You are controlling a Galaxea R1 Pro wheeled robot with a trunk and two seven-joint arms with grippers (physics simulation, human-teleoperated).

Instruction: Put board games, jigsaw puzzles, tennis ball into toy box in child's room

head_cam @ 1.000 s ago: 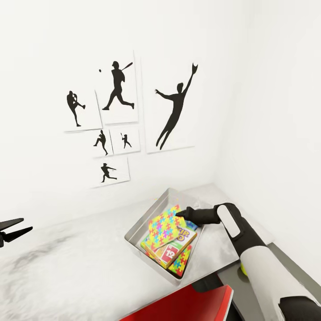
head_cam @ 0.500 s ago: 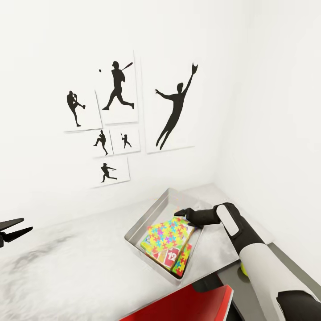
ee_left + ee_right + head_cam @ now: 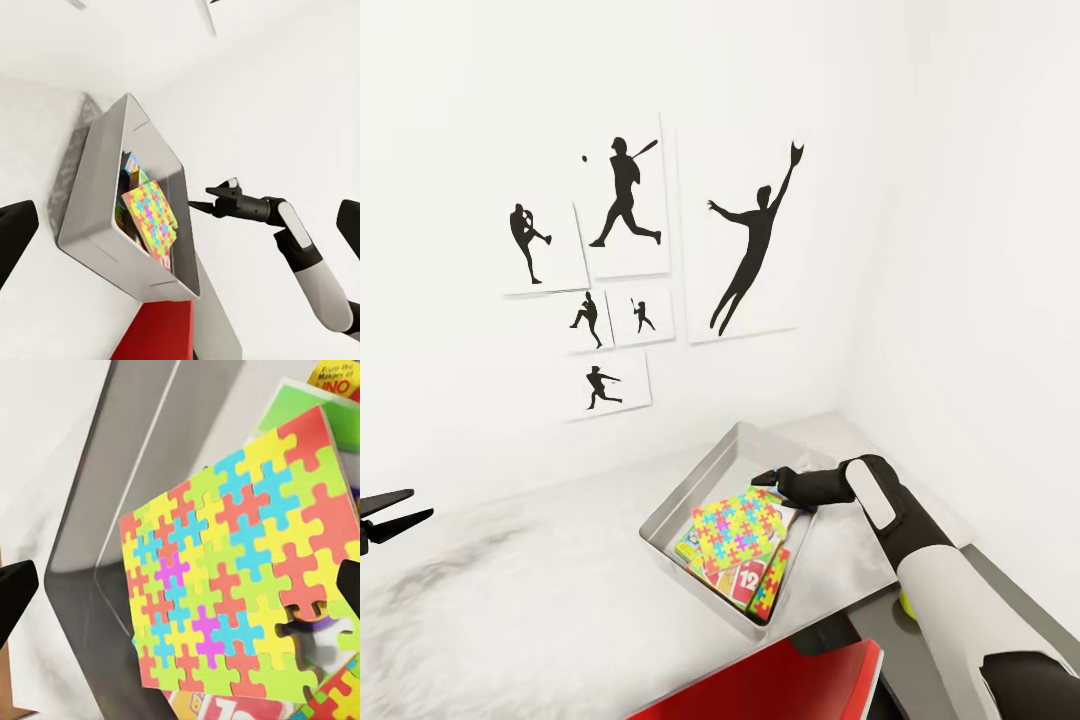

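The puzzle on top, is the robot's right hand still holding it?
Apart. In the left wrist view, the open right gripper has clear space before the top jigsaw puzzle, which lies in the toy box.

Jigsaw puzzle [image 3: 738, 522] lies atop board game [image 3: 745, 576] in toy box [image 3: 690, 488]; tennis ball [image 3: 906, 602] right.

The right arm [image 3: 950, 590] has a glossy white shell with black joint sections; both grippers [image 3: 772, 478] are black with slim, tapered fingers [image 3: 400, 522]
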